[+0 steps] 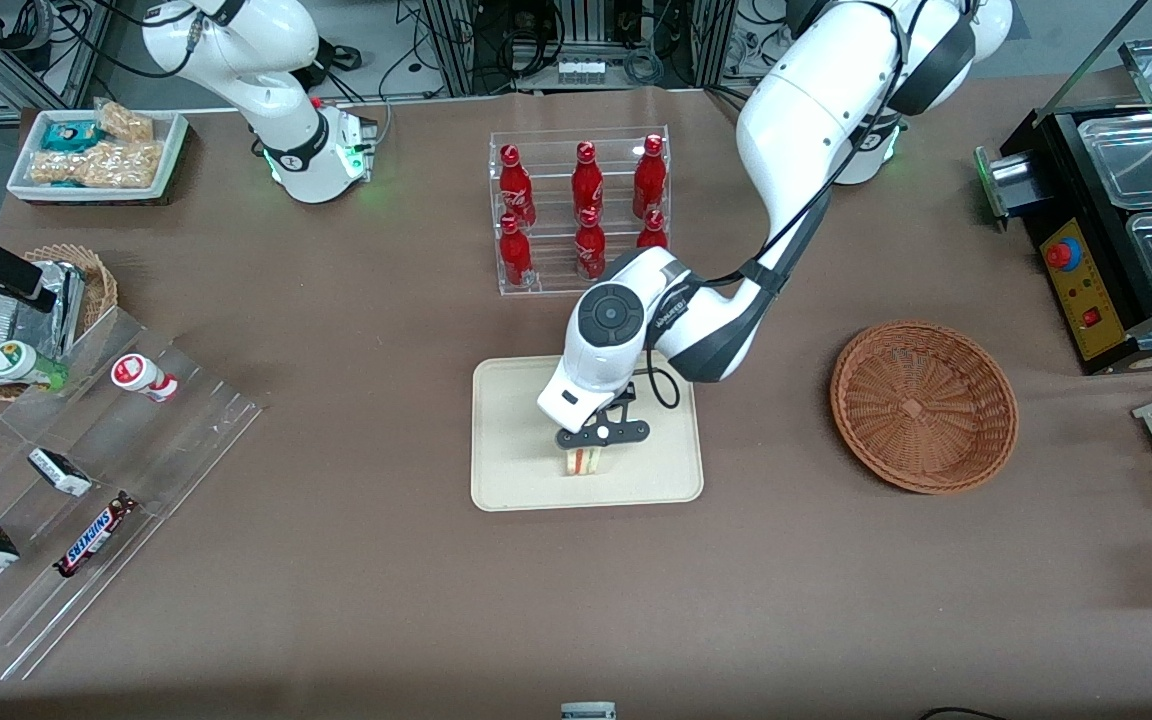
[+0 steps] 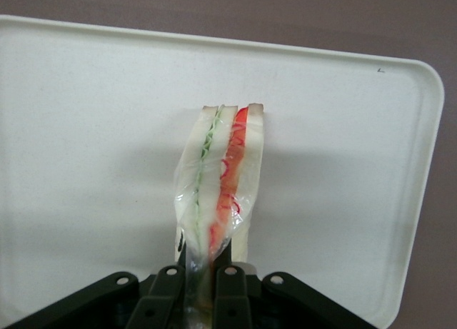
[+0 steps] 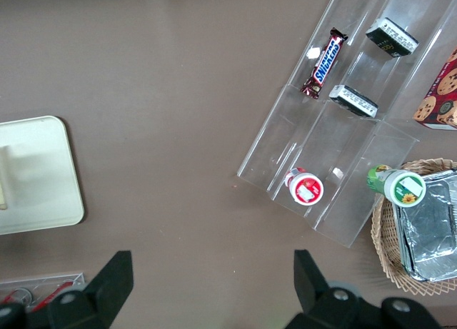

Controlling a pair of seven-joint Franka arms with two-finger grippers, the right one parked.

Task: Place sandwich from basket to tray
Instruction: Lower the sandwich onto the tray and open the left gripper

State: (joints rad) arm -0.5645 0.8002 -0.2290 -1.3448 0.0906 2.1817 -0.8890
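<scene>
The sandwich (image 1: 584, 461) is a clear-wrapped white-bread wedge with green and orange-red filling layers; it shows close up in the left wrist view (image 2: 221, 179). It stands on its edge over the cream tray (image 1: 506, 450), touching or just above it; the tray fills the left wrist view (image 2: 86, 129). My left gripper (image 1: 588, 450) is right above the sandwich, shut on its upper end, with both fingers (image 2: 166, 290) pressed against the bread and wrap. The reddish-brown wicker basket (image 1: 924, 405) lies beside the tray toward the working arm's end and holds nothing.
A clear rack of red bottles (image 1: 583, 210) stands farther from the front camera than the tray. A stepped clear shelf (image 1: 86, 480) with snack bars and a small paler basket with foil packs (image 1: 31, 315) lie toward the parked arm's end. A black appliance (image 1: 1116, 230) stands toward the working arm's end.
</scene>
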